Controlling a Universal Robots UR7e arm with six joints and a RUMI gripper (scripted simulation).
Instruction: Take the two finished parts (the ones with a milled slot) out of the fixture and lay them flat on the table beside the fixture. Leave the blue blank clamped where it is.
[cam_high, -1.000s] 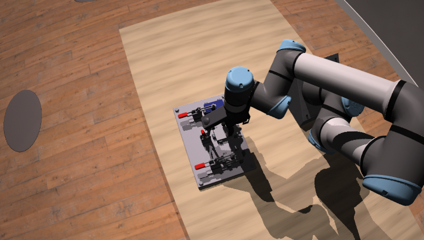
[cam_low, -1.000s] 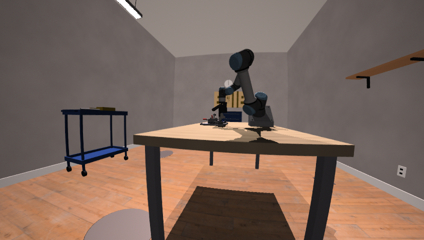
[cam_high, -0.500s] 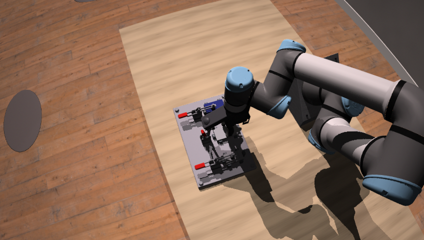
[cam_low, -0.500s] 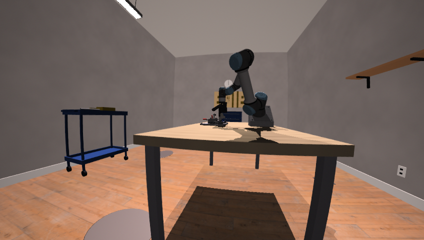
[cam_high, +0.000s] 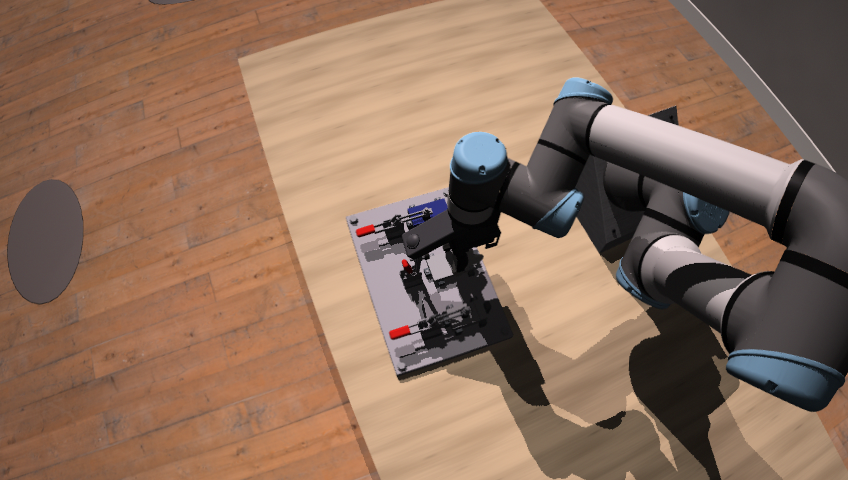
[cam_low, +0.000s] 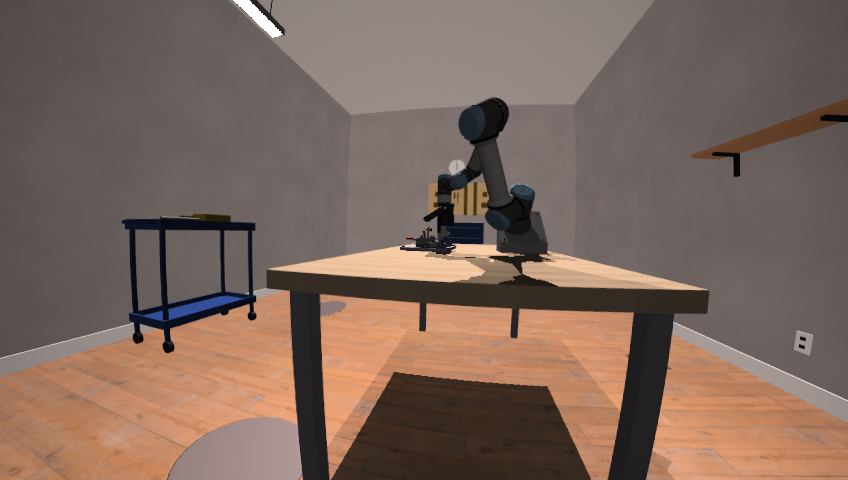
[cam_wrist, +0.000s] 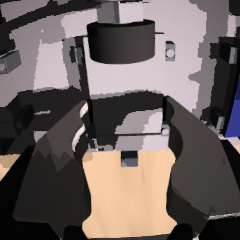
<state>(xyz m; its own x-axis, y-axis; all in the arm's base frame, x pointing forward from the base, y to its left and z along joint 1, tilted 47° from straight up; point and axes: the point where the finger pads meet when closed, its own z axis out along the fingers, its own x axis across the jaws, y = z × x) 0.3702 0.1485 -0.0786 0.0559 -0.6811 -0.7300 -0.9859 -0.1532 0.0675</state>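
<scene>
Item 1, claw (cam_wrist: 126, 131): you've got it closed on the middle finished part (cam_wrist: 125, 82), a pale grey block w/ a dark slot; both fingers press its sides in the wrist view. Part sits in the fixture's centre station, not lifted clear as far as you can see.

Item 2, fixture (cam_high: 380, 300): grey plate on the worktop (cam_high: 333, 89), near its left edge in the top view. Three toggle clamps w/ red handles; the middle handle (cam_high: 406, 265) stands upright, the outer two (cam_high: 364, 229) (cam_high: 399, 331) lie flat.

Item 3, blue blank (cam_high: 425, 212): far station, partly under the wrist (only one corner shows to you), clamp across it.

Item 4, second finished part (cam_high: 455, 328): near station, in shadow, detail hard to tell.

Item 5, arm (cam_low: 491, 160): reaches from its base down over the fixture
</scene>
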